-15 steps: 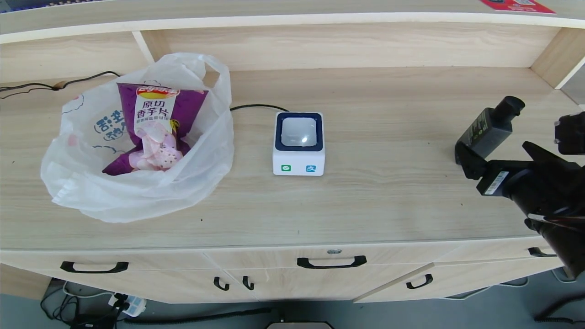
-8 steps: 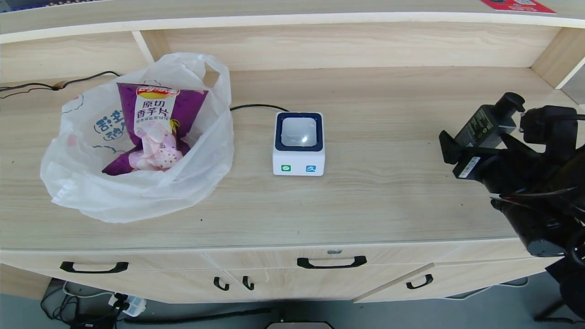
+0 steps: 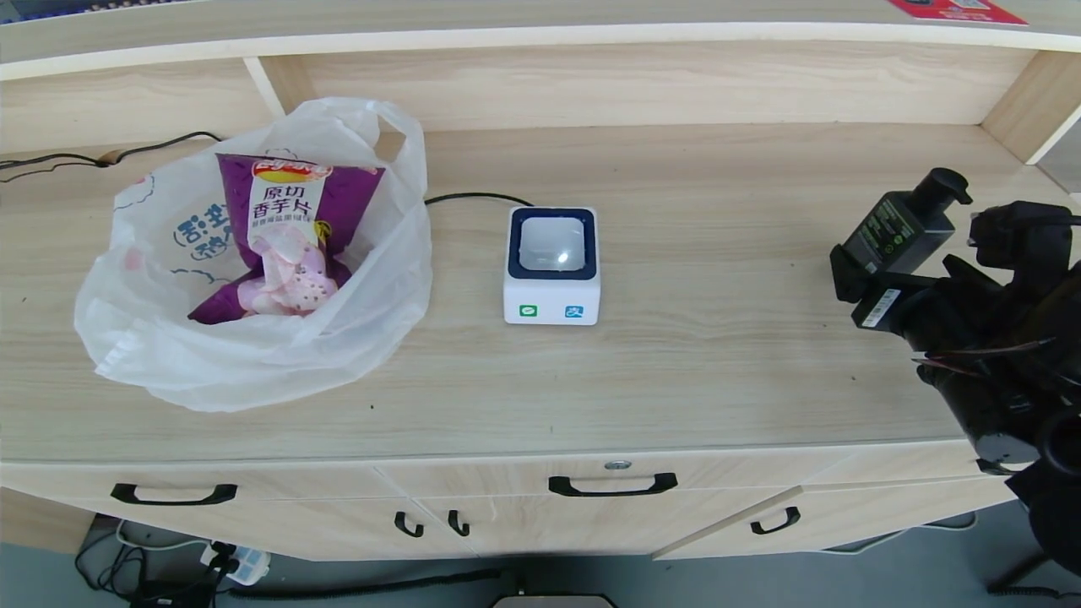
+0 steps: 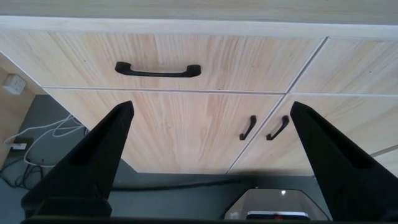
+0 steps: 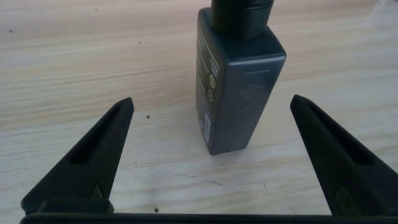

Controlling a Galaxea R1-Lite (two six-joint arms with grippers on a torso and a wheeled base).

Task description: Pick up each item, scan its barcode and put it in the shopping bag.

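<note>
Over at 3 o'clock on the counter (image 3: 718, 371), the dark bottle (image 3: 899, 230) stands on its base. The right gripper (image 5: 211, 102) sits low in front of it with jaws spread wide, one finger off to each side, nothing pinched yet. Can't tell if the tips reach past the body.

So I'd call this the grab step. My tips: centre the flat body between the fingers before closing, squeeze the body rather than the cap, and go in level so it doesn't tip. Keep the printed label uncovered, since it probably has to face the scanner (image 3: 553, 263) sitting dead centre.

After that it's off to the shopping bag (image 3: 152, 355) at 9 o'clock, where a purple chips bag (image 3: 287, 228) already lies. Left gripper (image 4: 211, 109) hangs released too, down by the drawers (image 4: 186, 124).
</note>
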